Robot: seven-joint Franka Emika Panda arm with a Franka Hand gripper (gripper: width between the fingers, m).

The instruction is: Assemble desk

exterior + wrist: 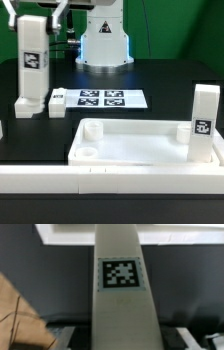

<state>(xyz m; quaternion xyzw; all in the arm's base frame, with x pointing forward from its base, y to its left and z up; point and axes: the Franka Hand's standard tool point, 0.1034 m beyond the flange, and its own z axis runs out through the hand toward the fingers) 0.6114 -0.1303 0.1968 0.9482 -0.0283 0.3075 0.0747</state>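
The white tabletop [135, 152] lies near the front with its rim up. One white leg [205, 122] stands upright in its corner at the exterior view's right. My gripper [34, 10] is shut on the top of a second upright leg [33, 60] at the exterior view's far left, away from the tabletop. Whether this leg's lower end touches the table I cannot tell. In the wrist view the held leg [122, 286] runs straight out between my fingers [70, 336], its square marker facing the camera, with my gripper [125, 341] around it. A third leg [57, 103] lies beside the held one.
The marker board [100, 98] lies flat behind the tabletop. A long white rail [100, 180] runs along the front edge. The robot base [105, 40] stands at the back. A brown, blurred shape [15, 314] shows at one side of the wrist view.
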